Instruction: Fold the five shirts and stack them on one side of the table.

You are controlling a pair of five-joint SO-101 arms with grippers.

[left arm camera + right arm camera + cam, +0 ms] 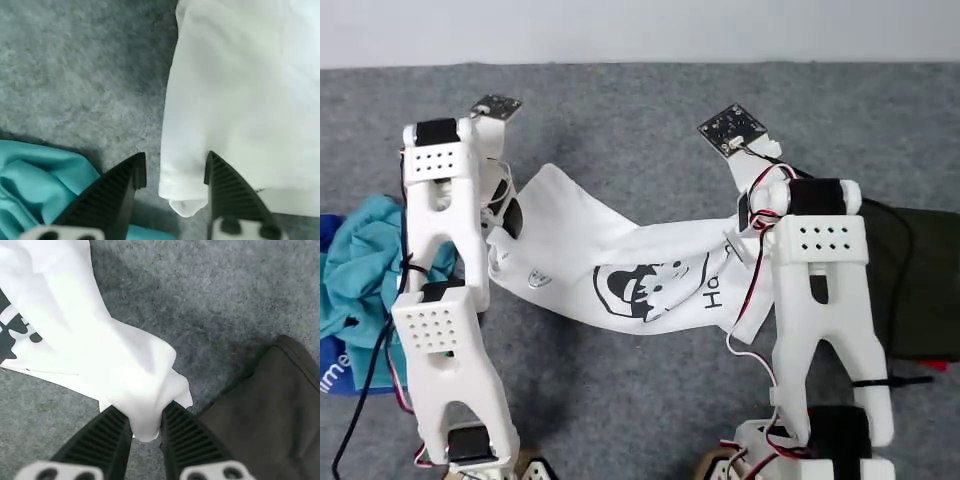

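Looks early: white shirt (620, 250) clamped in the right gripper (146, 427), left gripper (176, 165) gaping around its hem, dark shirt (910, 280) maybe done, teal shirt (360, 260) crumpled.

Not much you can actually read here. The white shirt (620, 250) has a black cartoon print (645, 288) with a few black letters (713, 293) just beside it, but an arm (820, 290) covers the rest, so no whole word comes out. There's also a tiny mark (538, 281) nearer the shirt's other end, too small to make out. A blue thing (332, 375) by the teal cloth (360, 260) carries white letters cut off at the view's edge — same story.
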